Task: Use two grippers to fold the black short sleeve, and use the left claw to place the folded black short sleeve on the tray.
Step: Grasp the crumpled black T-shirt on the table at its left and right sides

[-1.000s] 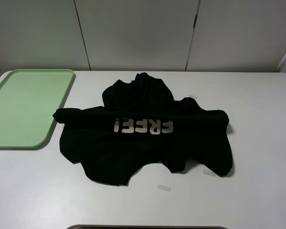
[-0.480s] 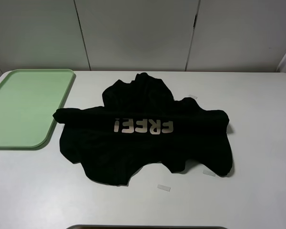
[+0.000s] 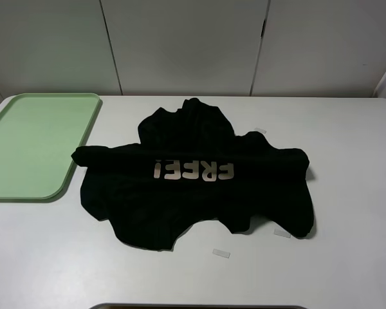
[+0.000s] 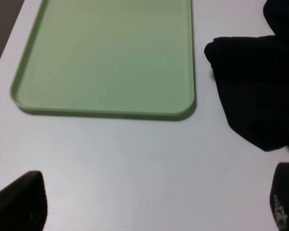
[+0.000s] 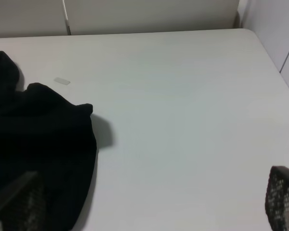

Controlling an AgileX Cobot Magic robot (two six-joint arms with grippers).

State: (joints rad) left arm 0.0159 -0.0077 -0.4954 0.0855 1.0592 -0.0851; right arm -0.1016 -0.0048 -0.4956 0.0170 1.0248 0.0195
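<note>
Nothing had moved since a second earlier as far as I could tell, same shirt, same spot, and neither arm showed in the high view. So the folding hadn't really started.

The black short sleeve (image 3: 193,187) lay rumpled in the middle of the white table (image 3: 347,270), with its pale letters (image 3: 194,171) facing up and reading reversed in the high view. One sleeve end sat just beside the tray (image 3: 32,145) but wasn't touching it. The green tray had nothing in it at all.

The left claw (image 4: 151,207) was spread wide with nothing in it, hovering over bare table near the tray's corner and the shirt's edge. The right gripper (image 5: 149,207) was also wide open and holding nothing, over the other side of the cloth.

My guess is the next move needs both claws to come down on opposite edges of the shirt and pinch the fabric so it can be folded over. A little strip (image 3: 221,253) lay on the table near the hem, probably nothing to worry about.
</note>
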